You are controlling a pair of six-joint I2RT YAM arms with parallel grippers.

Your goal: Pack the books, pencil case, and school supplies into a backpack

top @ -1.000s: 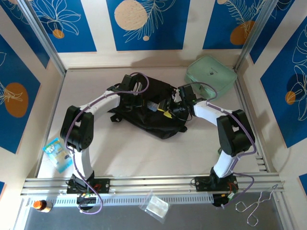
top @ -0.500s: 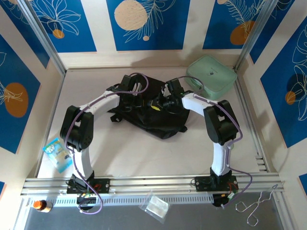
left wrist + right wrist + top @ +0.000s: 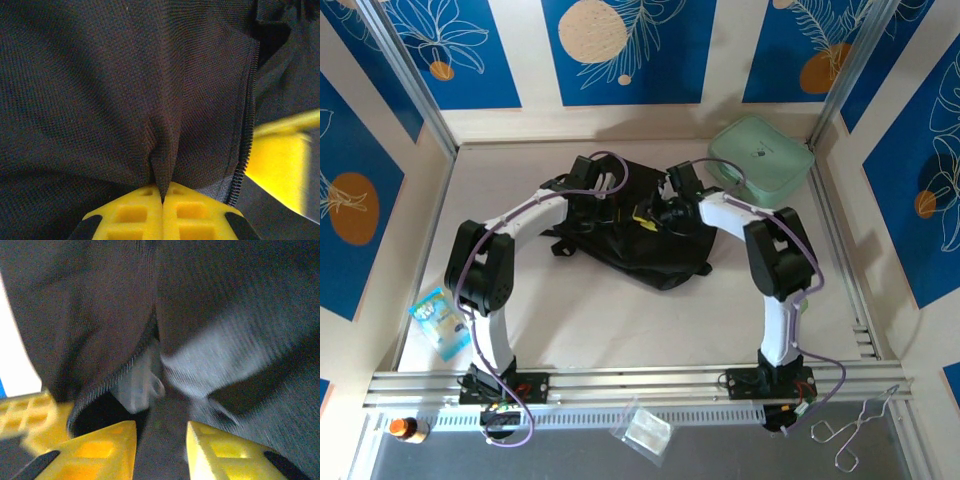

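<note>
Left hand point(image 3: 162, 194) pinches a pleat of coarse black weave, its 2 ribbed yellow fingers point(image 3: 135, 212) pressed together beside a toothed zip point(image 3: 246, 115). Right hand point(image 3: 161, 437) hangs with fingers parted over blurred fabric folds. Both meet on the soft, rumpled backpack point(image 3: 640, 255), lying mid-way back on the table point(image 3: 620, 320), near a rounded mint-green case point(image 3: 760, 158).

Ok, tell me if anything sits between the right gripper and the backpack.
Nothing visible does. The right gripper is at the backpack, jaws apart, a likely zip pull just ahead; the left gripper pinches fabric alongside.
</note>
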